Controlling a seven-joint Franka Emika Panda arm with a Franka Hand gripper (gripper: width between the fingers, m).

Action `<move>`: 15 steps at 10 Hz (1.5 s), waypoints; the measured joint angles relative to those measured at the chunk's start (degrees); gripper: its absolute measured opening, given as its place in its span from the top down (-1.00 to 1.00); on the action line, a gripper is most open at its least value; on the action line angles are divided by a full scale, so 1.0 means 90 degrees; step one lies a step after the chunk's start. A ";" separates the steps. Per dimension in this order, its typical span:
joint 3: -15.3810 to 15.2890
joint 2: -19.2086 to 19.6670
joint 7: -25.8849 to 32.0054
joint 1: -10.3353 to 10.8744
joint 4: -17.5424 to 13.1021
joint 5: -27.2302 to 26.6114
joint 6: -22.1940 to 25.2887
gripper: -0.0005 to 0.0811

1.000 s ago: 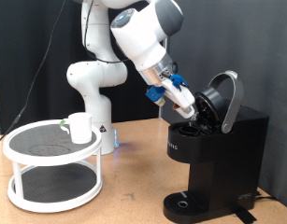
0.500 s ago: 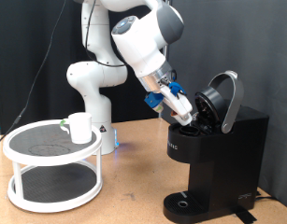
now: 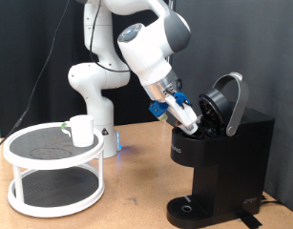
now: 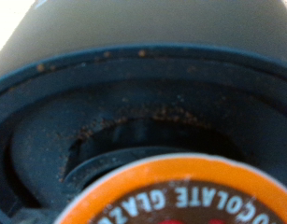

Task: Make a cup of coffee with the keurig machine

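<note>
Reaching into the open black coffee machine [image 3: 218,143], the gripper [image 3: 193,118] hovers at its round, grit-speckled pod chamber [image 4: 134,140], an orange-rimmed pod [image 4: 180,191] held in its fingers. A small white cup [image 3: 81,131] stands on the round two-tier rack [image 3: 52,170] on the wooden tabletop [image 3: 136,196].

coffee pod [image 4: 190,191] — orange rim lettering reads "CHOCOLATE GLAZE" (upside down, partly cut off)
</note>
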State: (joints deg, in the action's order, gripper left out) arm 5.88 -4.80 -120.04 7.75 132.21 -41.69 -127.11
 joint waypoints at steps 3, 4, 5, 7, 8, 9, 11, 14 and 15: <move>-0.0042 0.0047 -0.0004 0.0000 -0.0010 -0.0026 -0.0001 0.17; -0.0052 0.0052 -0.0003 0.0000 -0.0010 -0.0048 -0.0001 0.17; -0.0054 0.0052 0.0001 0.0000 -0.0010 -0.0087 0.0006 0.17; -0.0054 0.0052 0.0039 0.0000 -0.0013 -0.0190 0.0016 -0.68; -0.0053 0.0047 0.0111 -0.0003 -0.0029 -0.0303 0.0046 -0.68; -0.0041 0.0025 0.0221 -0.0008 -0.0054 -0.0454 0.0142 -0.79; 0.0049 -0.0113 0.0450 -0.0050 -0.0146 -0.0744 0.0533 -0.81; 0.0268 -0.0575 0.0603 -0.0142 -0.0102 -0.0884 0.0988 -0.81; 0.0264 -0.0558 0.0602 -0.0141 -0.0101 -0.0872 0.0987 -0.81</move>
State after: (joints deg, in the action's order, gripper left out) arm 8.26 -9.82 -114.63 6.48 131.30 -49.54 -118.23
